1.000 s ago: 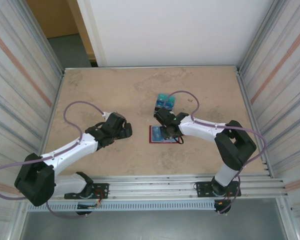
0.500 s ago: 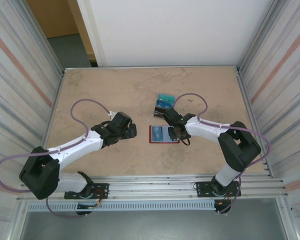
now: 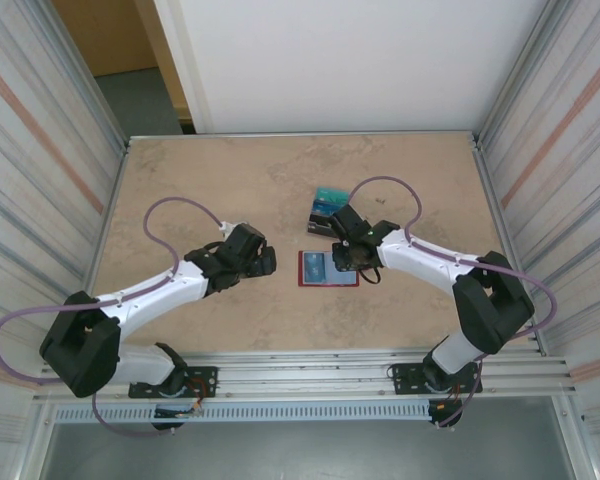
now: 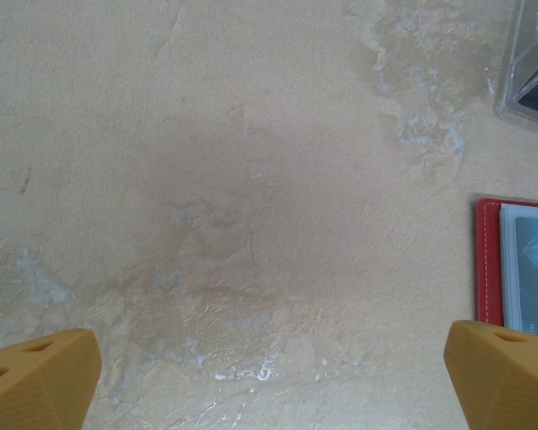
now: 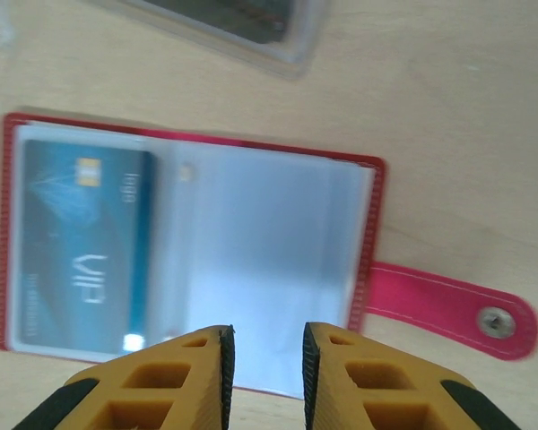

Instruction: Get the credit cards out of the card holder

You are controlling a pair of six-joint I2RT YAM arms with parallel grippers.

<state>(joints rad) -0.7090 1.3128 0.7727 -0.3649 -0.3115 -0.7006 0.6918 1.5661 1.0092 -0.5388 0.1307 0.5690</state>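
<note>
The red card holder [image 3: 315, 269] lies open and flat on the table, its snap tab [image 5: 448, 305] pointing away from the fold. A teal credit card [image 5: 81, 242] sits in one clear pocket; the pocket beside it looks pale and empty. My right gripper [image 5: 267, 336] hovers just above the holder's [image 5: 251, 224] near edge, its jaws a narrow gap apart with nothing between them. In the top view the right gripper [image 3: 344, 258] covers the holder's right half. My left gripper [image 3: 263, 260] stands wide open over bare table left of the holder [image 4: 489, 260].
A small pile of teal and dark cards in a clear sleeve [image 3: 330, 204] lies just beyond the holder, and its edge [image 5: 242, 22] is across the holder from my right fingers. Metal walls stand along the table's left and right sides.
The left arm has reached to the right, closer to the holder. The right gripper has shifted slightly back and to the right over the holder. The holder and cards have stayed put.
</note>
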